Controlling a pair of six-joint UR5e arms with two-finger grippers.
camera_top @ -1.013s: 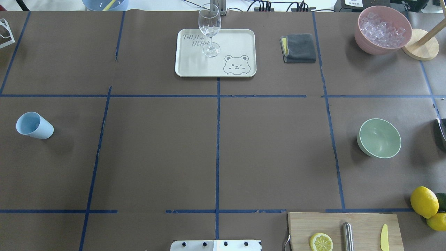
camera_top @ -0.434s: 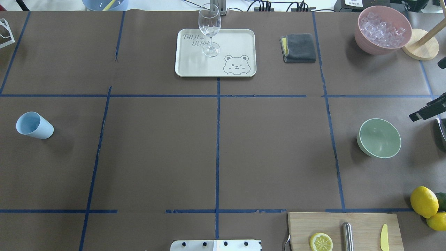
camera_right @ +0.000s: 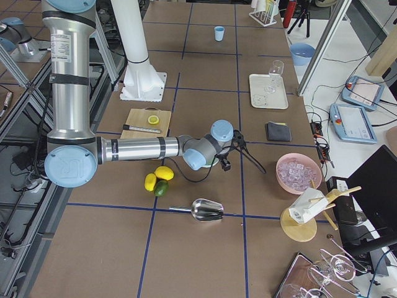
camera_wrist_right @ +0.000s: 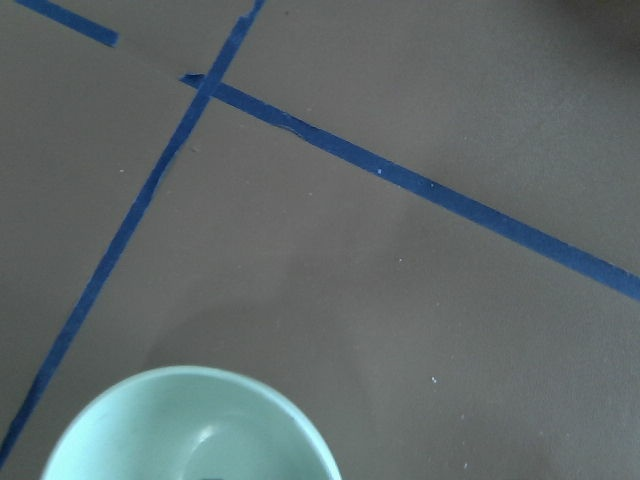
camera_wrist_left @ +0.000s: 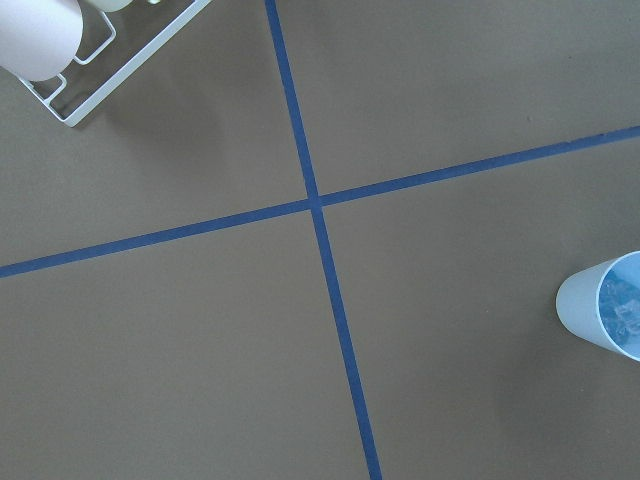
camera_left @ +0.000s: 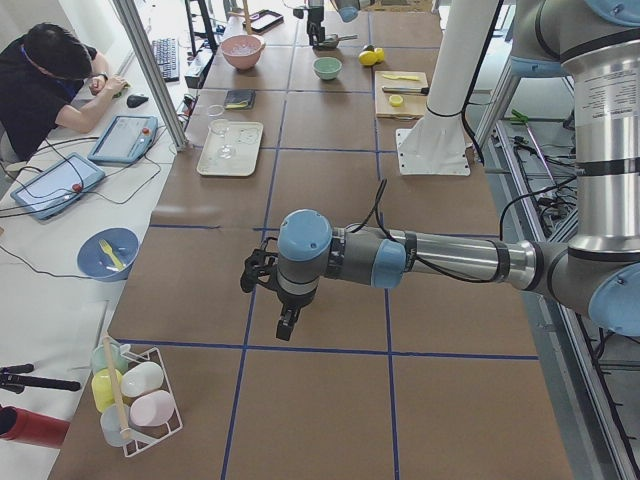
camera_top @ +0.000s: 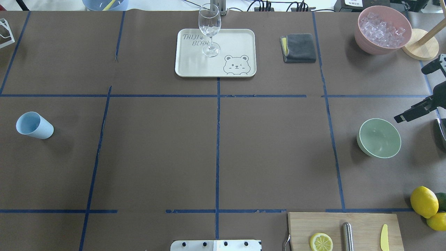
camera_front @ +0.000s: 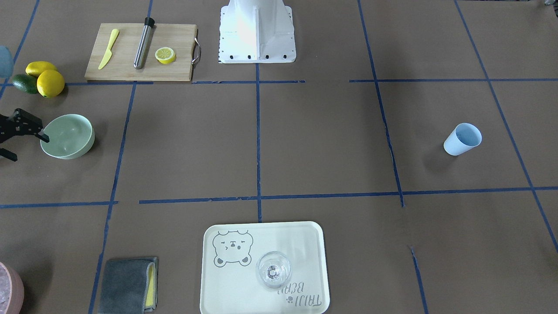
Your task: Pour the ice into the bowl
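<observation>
Looks like the reach-in step. Got the right gripper (camera_top: 409, 96) spread wide, holding nothing, just beside the round pale mint-green plastic bowl (camera_top: 379, 137). Spotted the small clear ice cubes (camera_top: 381, 29) heaped in a round pink bowl (camera_top: 364, 43), well apart. The left gripper (camera_left: 265, 280) is open and empty too. Next probably means gripping the green rim, then tipping.

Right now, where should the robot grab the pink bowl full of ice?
Probably by its rim, from above, on the robot-facing side. The pink bowl stands upright, wide and open-topped, so the right gripper could pinch its wall, one finger inside by the ice.
</observation>
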